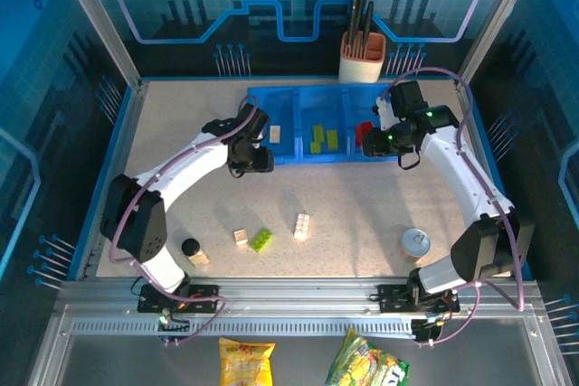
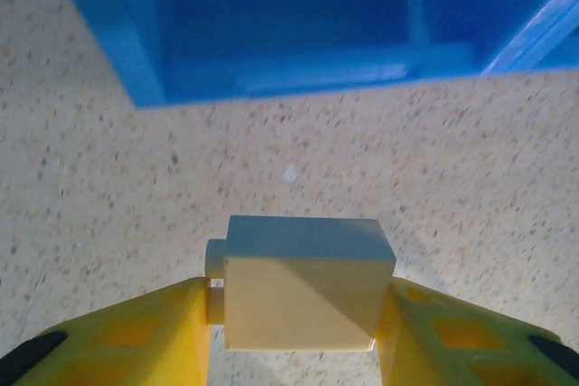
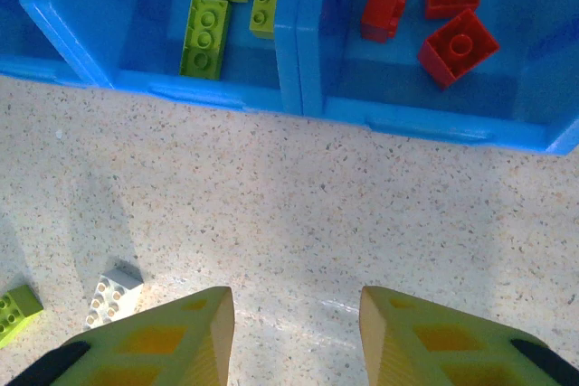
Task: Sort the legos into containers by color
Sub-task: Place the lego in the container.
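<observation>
bright overhead light is casting soft shadows on the table [image 1: 362, 196]; the blue tray [image 2: 271, 42] is looking blurred in the left wrist view.

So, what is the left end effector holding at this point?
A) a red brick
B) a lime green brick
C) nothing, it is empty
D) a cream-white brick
D: the left wrist view shows a cream-white brick clamped in the left end effector.
</observation>
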Available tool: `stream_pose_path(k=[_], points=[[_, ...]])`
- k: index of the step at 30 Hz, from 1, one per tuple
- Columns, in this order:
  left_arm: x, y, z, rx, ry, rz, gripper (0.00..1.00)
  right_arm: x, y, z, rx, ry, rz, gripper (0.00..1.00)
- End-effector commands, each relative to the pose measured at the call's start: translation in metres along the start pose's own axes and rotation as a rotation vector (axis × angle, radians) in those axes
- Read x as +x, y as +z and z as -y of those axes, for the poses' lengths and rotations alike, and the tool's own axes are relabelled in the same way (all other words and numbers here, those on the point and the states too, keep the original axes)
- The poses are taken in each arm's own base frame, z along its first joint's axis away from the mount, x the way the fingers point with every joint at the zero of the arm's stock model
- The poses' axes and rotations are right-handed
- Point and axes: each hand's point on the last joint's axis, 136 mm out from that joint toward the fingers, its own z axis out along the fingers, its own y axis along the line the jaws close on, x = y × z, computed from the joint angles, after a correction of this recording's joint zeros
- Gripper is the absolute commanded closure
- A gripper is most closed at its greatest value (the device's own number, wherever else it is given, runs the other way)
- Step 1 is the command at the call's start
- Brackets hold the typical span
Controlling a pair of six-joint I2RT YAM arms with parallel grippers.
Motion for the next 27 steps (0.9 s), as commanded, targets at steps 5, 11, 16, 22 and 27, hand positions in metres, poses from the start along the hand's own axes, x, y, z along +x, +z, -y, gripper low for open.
stream_pose_path(k=[5,11,16,22,27], points=[[-0.041,0.012,0.012,-0.023,0.001,0.039,0.53,0.021,-0.015,0.001,0.017,0.007,-0.006,0.58],[-0.077,0.022,0.015,-0.042,-0.021,0.089,0.52,0.032,-0.023,0.004,0.034,0.009,-0.007,0.58],[-0.109,0.036,0.018,-0.044,-0.051,0.131,0.52,0.04,-0.027,0.005,0.04,0.014,-0.012,0.58],[-0.144,0.06,0.021,-0.03,-0.072,0.17,0.52,0.044,-0.033,0.006,0.048,0.013,-0.013,0.58],[-0.171,0.076,0.016,-0.037,-0.102,0.211,0.52,0.046,-0.038,0.008,0.057,0.012,-0.01,0.58]])
